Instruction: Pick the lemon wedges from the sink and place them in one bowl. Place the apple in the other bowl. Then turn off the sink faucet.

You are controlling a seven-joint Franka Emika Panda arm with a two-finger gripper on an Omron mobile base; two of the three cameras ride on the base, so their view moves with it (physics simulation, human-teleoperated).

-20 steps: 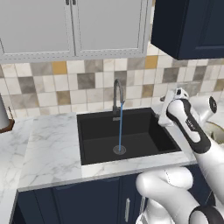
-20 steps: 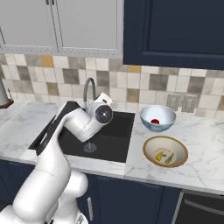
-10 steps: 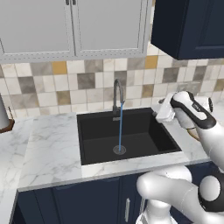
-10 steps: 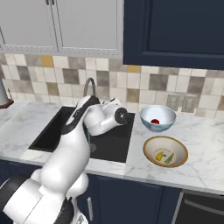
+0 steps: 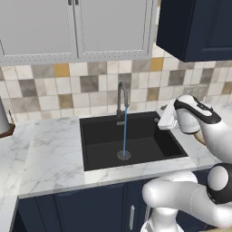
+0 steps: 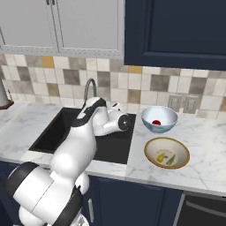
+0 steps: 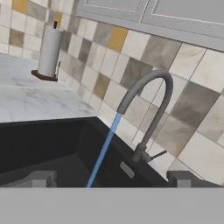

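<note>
The wedges [image 6: 166, 157] lay in the tan bowl [image 6: 167, 152] and the apple [image 6: 156, 122] in the blue bowl [image 6: 159, 119], so the empty, spread end effector [image 7: 111, 178] faced the running faucet [image 7: 148, 114] at the far side of the sink [image 5: 131, 140], and next needed to push its small handle [image 7: 158, 154].

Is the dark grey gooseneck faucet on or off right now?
On: a blue stream runs from the dark grey gooseneck faucet spout down to the round drain of the black sink.

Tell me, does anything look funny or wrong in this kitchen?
One thing stands out: the sink faucet is running, a blue stream falling onto the drain of the sink with nothing under it. The apple sits in the pale blue bowl and the lemon wedges lie in the tan-rimmed bowl, tidy.
</note>
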